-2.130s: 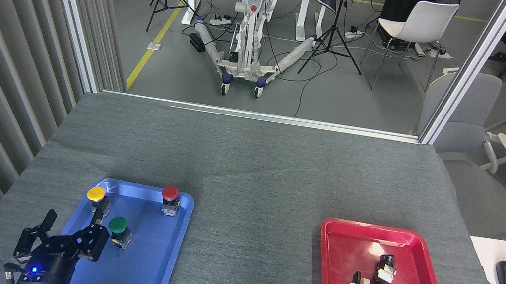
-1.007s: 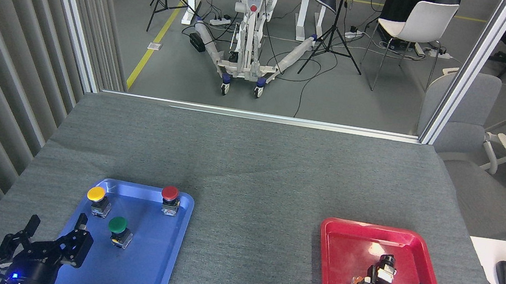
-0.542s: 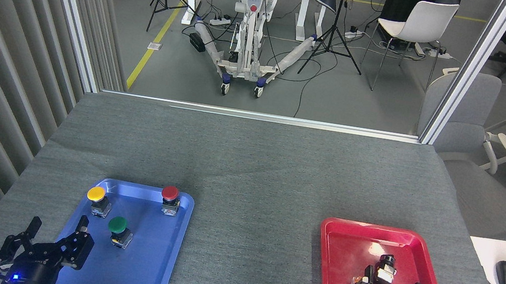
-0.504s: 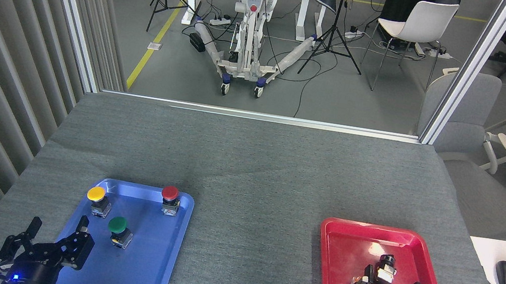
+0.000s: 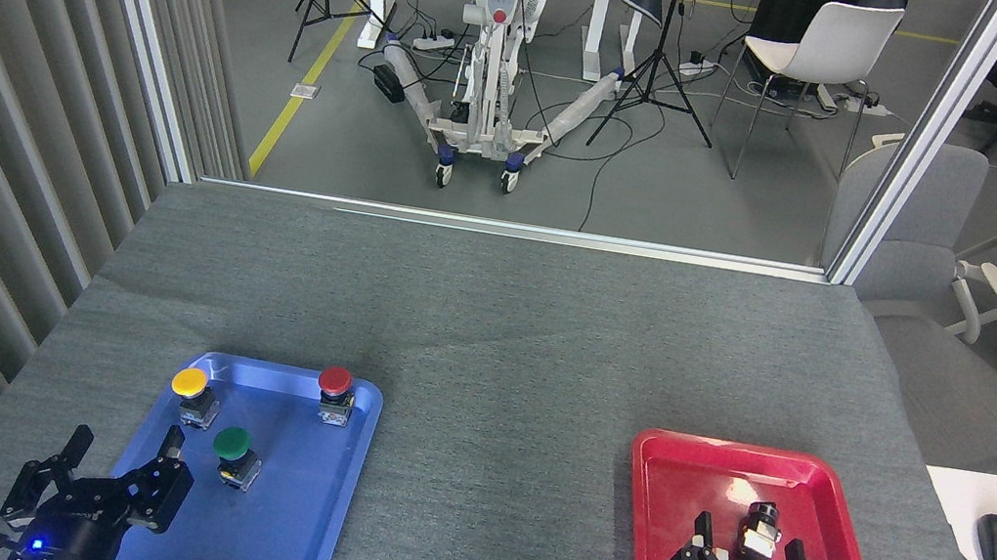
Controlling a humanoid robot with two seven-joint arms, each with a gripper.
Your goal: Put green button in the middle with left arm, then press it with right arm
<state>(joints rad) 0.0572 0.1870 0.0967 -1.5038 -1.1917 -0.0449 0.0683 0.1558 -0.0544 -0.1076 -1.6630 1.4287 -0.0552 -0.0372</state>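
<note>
The green button (image 5: 233, 450), a round domed cap on a square black-and-silver base, is seen upright in the glossy blue tray (image 5: 323, 530). The left gripper (image 5: 125, 450), spread and empty, is found at its 8 o'clock. The right gripper (image 5: 748, 543) is splayed, empty, over the red tray (image 5: 678, 465). The felt-like middle (image 5: 489, 476) lies between.

You see the green button (image 5: 232, 449) upright on its square base in the blue tray (image 5: 294, 526), below the yellow one; the middle (image 5: 507, 420), bare grey tabletop, lies well right.
</note>
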